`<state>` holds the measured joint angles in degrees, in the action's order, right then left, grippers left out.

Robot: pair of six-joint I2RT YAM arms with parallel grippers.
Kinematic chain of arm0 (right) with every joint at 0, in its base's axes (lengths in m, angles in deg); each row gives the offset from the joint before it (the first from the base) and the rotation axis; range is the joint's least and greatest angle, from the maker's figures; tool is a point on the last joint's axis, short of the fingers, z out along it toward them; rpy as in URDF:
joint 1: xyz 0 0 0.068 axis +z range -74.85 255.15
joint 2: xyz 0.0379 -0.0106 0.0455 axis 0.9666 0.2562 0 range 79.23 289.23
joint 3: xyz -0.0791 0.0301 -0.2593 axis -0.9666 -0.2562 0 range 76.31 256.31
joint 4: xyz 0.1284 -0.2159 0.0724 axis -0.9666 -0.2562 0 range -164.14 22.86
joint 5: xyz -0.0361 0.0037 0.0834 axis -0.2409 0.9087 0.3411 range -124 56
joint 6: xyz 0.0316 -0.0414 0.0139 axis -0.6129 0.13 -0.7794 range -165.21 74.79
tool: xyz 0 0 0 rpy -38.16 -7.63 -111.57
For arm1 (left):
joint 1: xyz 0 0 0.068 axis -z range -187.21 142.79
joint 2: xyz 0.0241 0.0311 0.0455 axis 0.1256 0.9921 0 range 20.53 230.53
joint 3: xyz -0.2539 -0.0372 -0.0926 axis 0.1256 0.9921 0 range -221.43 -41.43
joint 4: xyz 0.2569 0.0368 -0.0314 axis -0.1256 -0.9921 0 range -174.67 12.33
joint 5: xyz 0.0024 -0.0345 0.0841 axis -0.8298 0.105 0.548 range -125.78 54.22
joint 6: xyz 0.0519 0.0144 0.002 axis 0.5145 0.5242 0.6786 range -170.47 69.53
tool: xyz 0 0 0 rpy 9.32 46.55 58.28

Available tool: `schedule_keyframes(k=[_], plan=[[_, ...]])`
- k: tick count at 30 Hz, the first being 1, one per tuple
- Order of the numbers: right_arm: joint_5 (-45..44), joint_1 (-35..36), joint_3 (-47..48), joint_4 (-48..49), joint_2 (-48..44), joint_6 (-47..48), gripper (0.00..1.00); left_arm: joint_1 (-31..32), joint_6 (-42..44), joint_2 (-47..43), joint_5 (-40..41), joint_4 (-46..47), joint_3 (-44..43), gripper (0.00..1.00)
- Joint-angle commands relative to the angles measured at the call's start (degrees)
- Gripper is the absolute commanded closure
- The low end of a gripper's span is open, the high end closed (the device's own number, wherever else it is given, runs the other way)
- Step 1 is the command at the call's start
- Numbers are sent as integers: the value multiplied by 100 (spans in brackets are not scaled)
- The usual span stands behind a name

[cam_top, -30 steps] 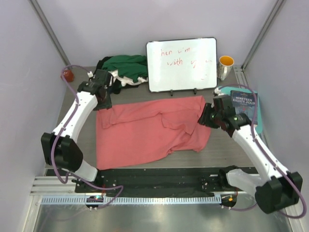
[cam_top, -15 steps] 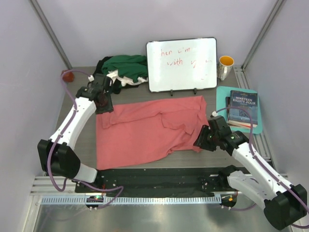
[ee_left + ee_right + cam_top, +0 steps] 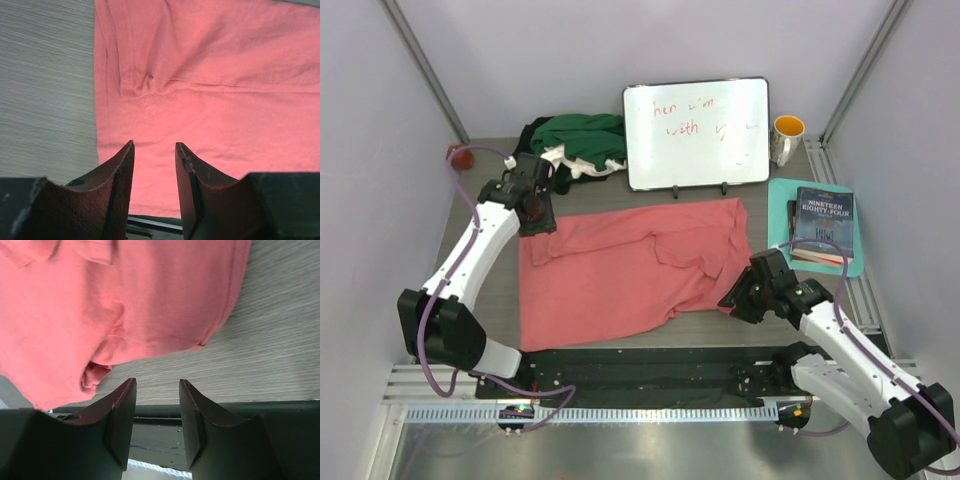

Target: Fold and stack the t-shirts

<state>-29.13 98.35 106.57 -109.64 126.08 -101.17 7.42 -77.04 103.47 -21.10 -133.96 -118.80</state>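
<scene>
A salmon-pink t-shirt (image 3: pixel 620 270) lies spread and rumpled across the middle of the grey bench (image 3: pixel 502 290). The left gripper (image 3: pixel 154 146) hangs over the shirt's far-left corner, its fingers parted with nothing between them. The right gripper (image 3: pixel 157 382) sits at the shirt's near-right corner, also parted and empty, with bare bench showing in the gap. A heap of dark green, white and black t-shirts (image 3: pixel 575 138) rests at the back left, beside a whiteboard (image 3: pixel 698 132).
</scene>
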Motion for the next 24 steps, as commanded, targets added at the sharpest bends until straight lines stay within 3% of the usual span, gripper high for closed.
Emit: schedule_keyframes(k=[1,15,24], plan=[[14,44,-178,303,166,-301,53,48,11,-146,-105,197,2,61],[-460,79,-583,857,509,-512,52,75,55,-111,-79,277,169,63],[-724,79,-285,717,448,-328,53,127,99,-269,-246,356,458,63]])
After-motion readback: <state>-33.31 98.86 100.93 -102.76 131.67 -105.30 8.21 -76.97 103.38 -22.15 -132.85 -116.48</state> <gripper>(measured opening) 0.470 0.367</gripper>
